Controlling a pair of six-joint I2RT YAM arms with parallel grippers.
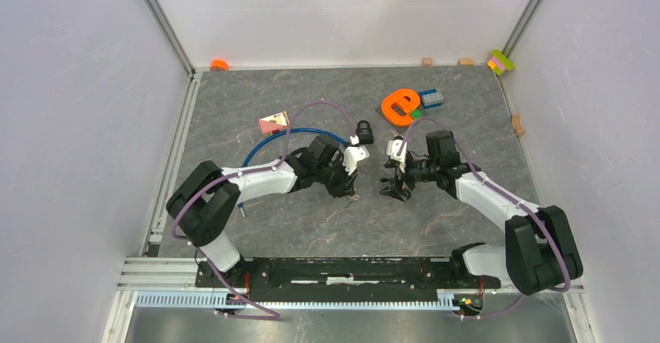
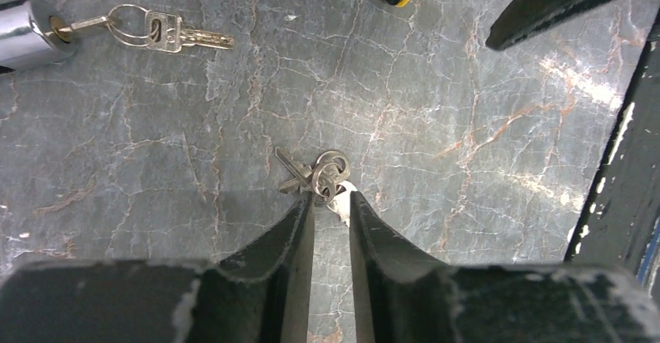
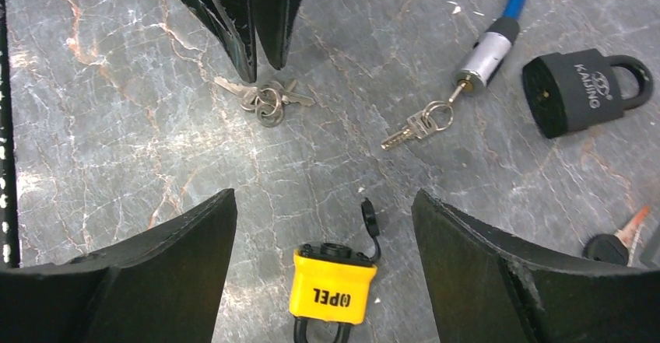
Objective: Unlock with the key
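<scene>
While the left gripper (image 2: pixel 331 197) stood narrowed about one key of the key bunch (image 2: pixel 315 176) lying flat on the table (image 2: pixel 467 125), whether it truly pinched I could not tell; it likely needed a square bite on the blade before lifting. The right gripper (image 3: pixel 323 197) gaped over the yellow padlock (image 3: pixel 331 288). Grey marbled top, plain white walls (image 1: pixel 78 86)

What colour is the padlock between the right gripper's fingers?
Yellow, with black lettering; the padlock shows best in the right wrist view.
</scene>
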